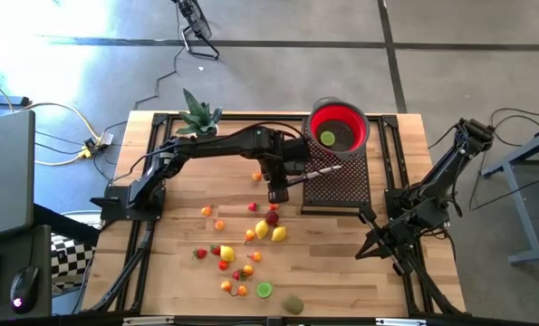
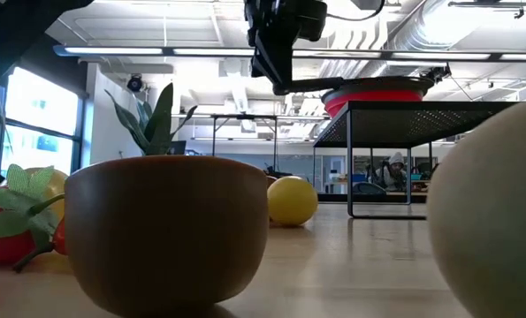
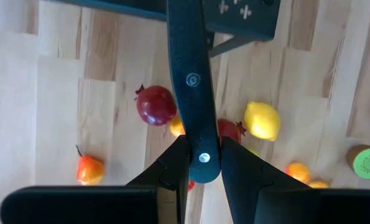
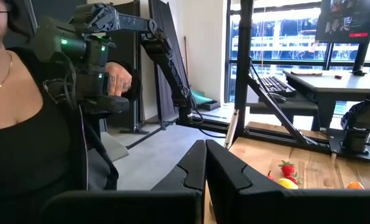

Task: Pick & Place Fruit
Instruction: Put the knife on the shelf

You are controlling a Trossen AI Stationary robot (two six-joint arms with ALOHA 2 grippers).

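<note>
My left gripper hangs above the middle of the table, shut on a knife whose far end points toward the red bowl. The bowl stands on a black mesh stand and holds a green fruit half. Several small fruits lie on the wood under and near the gripper: a dark red one, a yellow lemon, an orange one and a kiwi half. My right gripper waits shut at the table's right side. My left gripper pinches the knife's dark riveted handle near its free end between its two fingers, one on each narrow edge. The fingers come from above, slanting down, and lie across the handle. The knife is lifted clear, about level, above the fruits.
A green spiky potted plant stands at the far left. More fruits lie scattered toward the near edge, one of them a brown kiwi. In the right wrist view a person sits beyond the table's near edge.
</note>
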